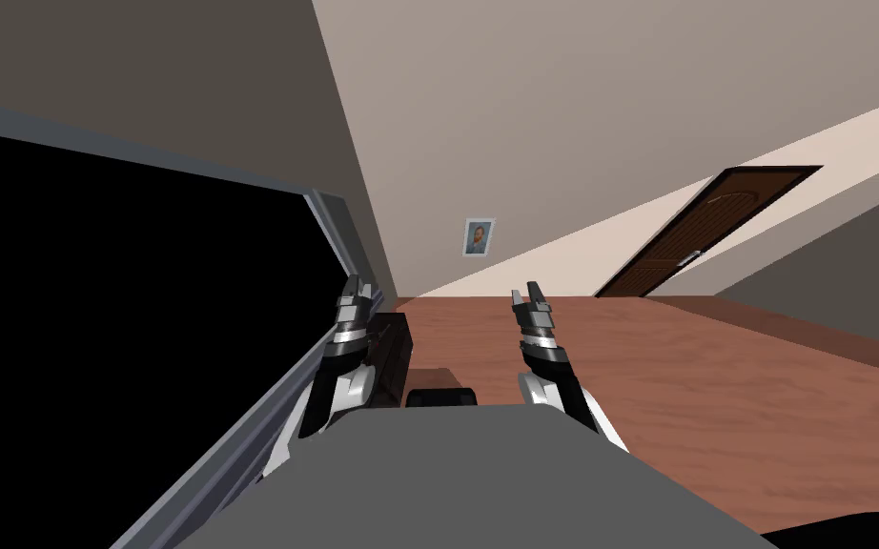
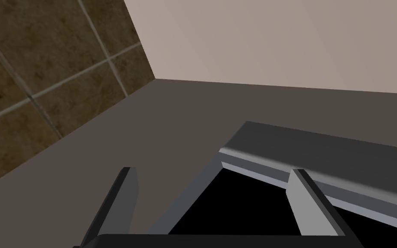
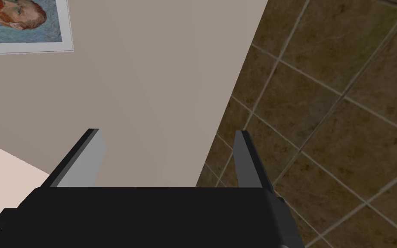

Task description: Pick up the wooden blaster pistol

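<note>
A: Where are the hands?
B: The left gripper [image 1: 359, 284] is beside a grey frame [image 2: 279, 150] that edges a black area [image 1: 123, 315]. The right gripper [image 1: 526, 291] is over the wood floor [image 1: 733, 400]. Both have their fingers spread and empty.
A: And the pistol?
B: I cannot tell where it lies.

Portrait [image 1: 478, 237] blue with white border; door [image 1: 705, 233] right of it dark brown; floor [image 1: 714, 400] below it reddish-brown wood grain; frame [image 1: 340, 233] left of it grey around a black area [image 1: 94, 334]; walls [image 1: 571, 114] beige-taupe; tiles [image 3: 344, 107] mottled brown with pale grout lines.
</note>
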Tool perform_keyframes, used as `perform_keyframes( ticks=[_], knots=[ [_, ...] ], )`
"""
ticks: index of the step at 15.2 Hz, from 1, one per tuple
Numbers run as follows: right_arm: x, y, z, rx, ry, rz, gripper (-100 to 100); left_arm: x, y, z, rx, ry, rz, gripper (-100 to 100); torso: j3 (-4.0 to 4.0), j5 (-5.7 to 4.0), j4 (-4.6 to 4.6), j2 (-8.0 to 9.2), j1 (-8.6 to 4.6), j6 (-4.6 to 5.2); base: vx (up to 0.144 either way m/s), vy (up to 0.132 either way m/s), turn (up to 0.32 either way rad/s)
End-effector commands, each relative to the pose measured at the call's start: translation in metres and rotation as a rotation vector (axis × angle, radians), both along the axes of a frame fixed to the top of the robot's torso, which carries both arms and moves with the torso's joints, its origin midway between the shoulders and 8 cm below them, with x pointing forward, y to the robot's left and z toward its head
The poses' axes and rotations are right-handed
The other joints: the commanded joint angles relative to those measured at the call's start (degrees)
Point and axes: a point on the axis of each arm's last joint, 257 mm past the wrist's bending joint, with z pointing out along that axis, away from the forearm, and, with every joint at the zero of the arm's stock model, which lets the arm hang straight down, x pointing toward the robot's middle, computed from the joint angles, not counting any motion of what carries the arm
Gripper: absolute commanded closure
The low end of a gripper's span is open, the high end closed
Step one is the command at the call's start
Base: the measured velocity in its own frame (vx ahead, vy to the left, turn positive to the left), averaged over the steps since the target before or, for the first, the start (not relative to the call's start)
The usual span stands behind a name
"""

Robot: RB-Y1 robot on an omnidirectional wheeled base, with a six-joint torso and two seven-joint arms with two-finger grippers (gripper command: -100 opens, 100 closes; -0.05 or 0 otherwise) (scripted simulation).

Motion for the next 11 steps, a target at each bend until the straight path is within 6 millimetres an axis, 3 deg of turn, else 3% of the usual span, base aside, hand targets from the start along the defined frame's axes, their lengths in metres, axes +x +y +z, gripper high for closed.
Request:
perform_keyframes(
  ticks=[1, 5, 11],
  knots=[
    [0.000, 0.000, 0.000, 0.000, 0.000, 0.000, 0, 0.003, -0.005, -0.005, 0.040, 0.017, -0.016, -100, 0.00, 0.00, 0.00, 0.00, 0.00, 0.00, 0.000, 0.000, 0.000],
    [0.000, 0.000, 0.000, 0.000, 0.000, 0.000, 0, 0.008, -0.011, -0.015, 0.097, 0.052, -0.035, -100, 0.00, 0.01, 0.00, 0.01, 0.04, 0.00, 0.000, 0.001, -0.001],
    [0.000, 0.000, 0.000, 0.000, 0.000, 0.000, 0, 0.022, -0.021, -0.052, 0.220, 0.158, -0.062, -100, 0.01, 0.01, 0.00, 0.01, 0.05, 0.00, -0.003, 0.007, -0.007]
  ],
)
